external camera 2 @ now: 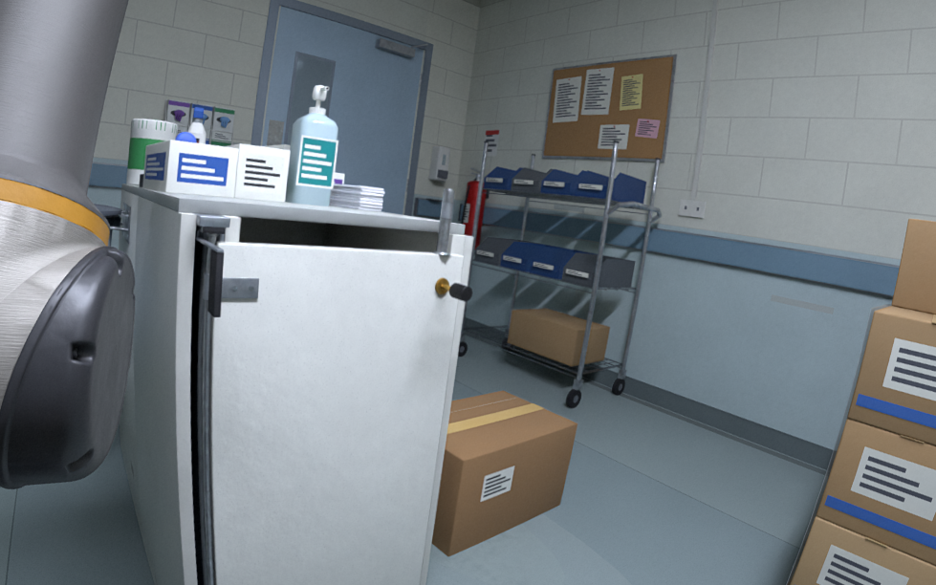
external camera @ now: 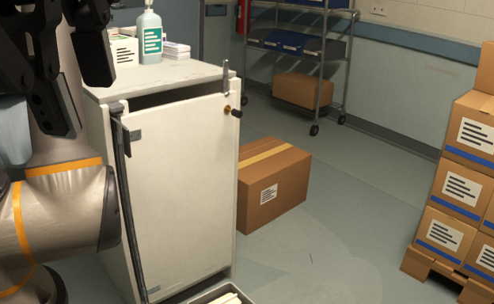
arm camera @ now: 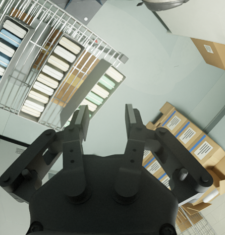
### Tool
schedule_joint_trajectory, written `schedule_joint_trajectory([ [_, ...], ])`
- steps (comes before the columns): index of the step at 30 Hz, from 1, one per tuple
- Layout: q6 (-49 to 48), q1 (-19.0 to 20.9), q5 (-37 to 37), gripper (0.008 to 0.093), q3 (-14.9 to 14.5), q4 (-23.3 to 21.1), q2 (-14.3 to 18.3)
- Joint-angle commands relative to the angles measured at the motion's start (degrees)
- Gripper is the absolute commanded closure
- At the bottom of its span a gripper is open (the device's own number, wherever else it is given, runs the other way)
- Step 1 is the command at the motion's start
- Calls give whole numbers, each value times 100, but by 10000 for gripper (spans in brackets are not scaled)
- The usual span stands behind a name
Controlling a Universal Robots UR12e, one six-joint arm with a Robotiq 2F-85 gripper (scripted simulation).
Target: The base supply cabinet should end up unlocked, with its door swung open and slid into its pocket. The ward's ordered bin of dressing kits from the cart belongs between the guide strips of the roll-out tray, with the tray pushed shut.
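The white supply cabinet (external camera: 175, 174) stands in the middle of the room with its door (external camera 2: 326, 415) across the front. A brass lock and black knob (external camera: 232, 111) sit at the door's upper right, under a grey latch bar (external camera: 225, 77). High at the left, beside the cabinet's top, my gripper (arm camera: 105, 119) is open and empty. The wrist camera looks down on a wire cart (arm camera: 57, 72) holding bins of white, blue and green kits (arm camera: 50, 76). A grey bin's corner (external camera: 220, 296) on the cart shows below the door.
My own arm (external camera: 36, 198) crowds the cabinet's left side. A taped cardboard box (external camera: 272, 182) sits on the floor right of the cabinet. A wire shelf rack (external camera: 297, 59) stands at the back wall. Stacked labelled boxes (external camera: 472, 186) fill the right. Bottles and cartons (external camera 2: 238, 167) top the cabinet.
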Motion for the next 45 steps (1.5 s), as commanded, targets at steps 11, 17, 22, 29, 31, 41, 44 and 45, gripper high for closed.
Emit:
schedule_joint_trajectory([
  [11, -2470, 1513, 1016, 534, -211, 527, 1168],
  [17, -4027, 2465, 1656, 534, -343, 860, 1901],
  [22, -5361, 3280, 2205, 534, -456, 1144, 2529],
  [29, -7187, 4395, 2955, 534, -611, 1534, 3389],
  [31, -7684, 4699, 3159, 534, -654, 1640, 3623],
  [41, -9877, 6037, 4060, 534, -841, 2107, 4655],
  [44, -10413, 6363, 4280, 534, -887, 2222, 4907],
  [45, -10577, 6463, 4348, 534, -902, 2257, 4985],
])
